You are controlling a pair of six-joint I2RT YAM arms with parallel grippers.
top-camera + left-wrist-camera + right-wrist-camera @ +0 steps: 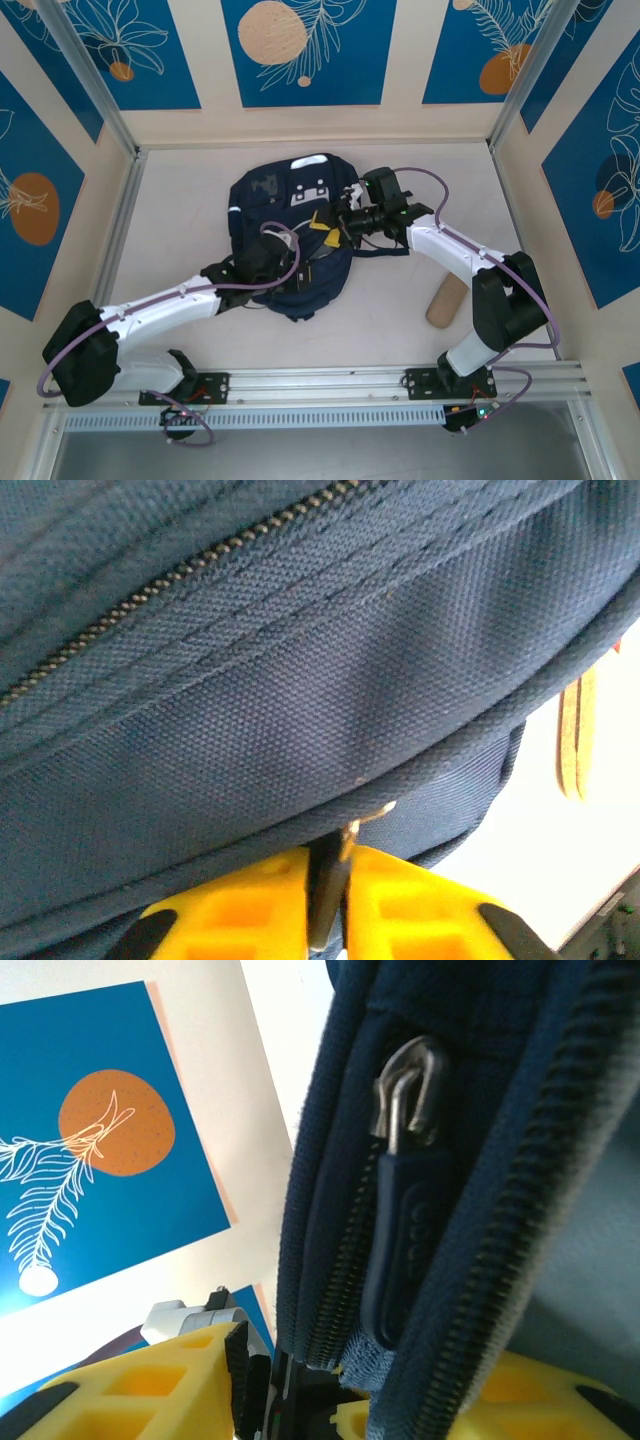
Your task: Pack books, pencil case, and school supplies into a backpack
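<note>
The dark navy backpack [262, 190] lies in the middle of the table with its grey patch up. At its left side, my left gripper [266, 252] is shut on a dark zipper pull [326, 875] with a small metal link, just under a seam of the bag [300, 680]. My right gripper [345, 218] is at the bag's right side. In the right wrist view its jaws [380, 1360] straddle the zippered edge [330, 1260] beside a navy zipper pull [400, 1250], and a gap shows at the left finger [170, 1380]. The books are out of view.
A tan cylinder [447, 300], possibly the pencil case, lies on the table to the right of the bag, close to the right arm's elbow. Blue-patterned walls close off the back and both sides. A metal rail [330, 385] runs along the near edge.
</note>
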